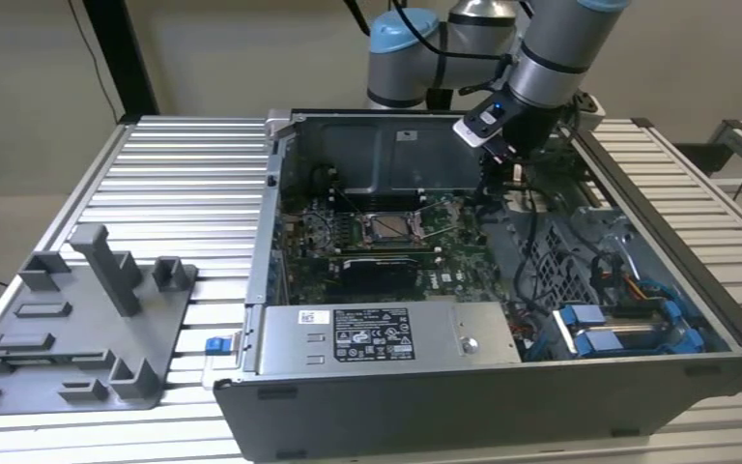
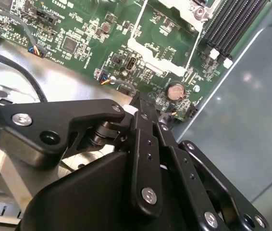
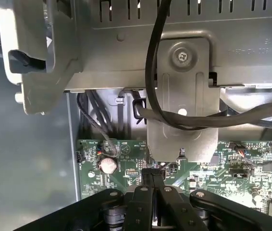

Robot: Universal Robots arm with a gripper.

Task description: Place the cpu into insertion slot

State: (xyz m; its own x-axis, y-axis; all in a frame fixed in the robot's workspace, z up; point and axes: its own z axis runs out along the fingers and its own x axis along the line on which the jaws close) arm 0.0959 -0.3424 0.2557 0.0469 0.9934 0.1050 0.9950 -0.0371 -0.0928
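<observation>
In the exterior view the insertion slot lies on the green board, off toward that view's left of the gripper, well apart. The gripper's jaws are pressed together, nothing visible between them. A coin cell sits near the fingertips in the first wrist view.

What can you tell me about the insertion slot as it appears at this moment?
The insertion slot is a small square socket with a shiny silver metal frame, lying flat on the green circuit board inside the open computer case. A dull grey square face fills its middle. A long black block sits just beside it. The claw is off toward the exterior view's right, not touching it.
</observation>
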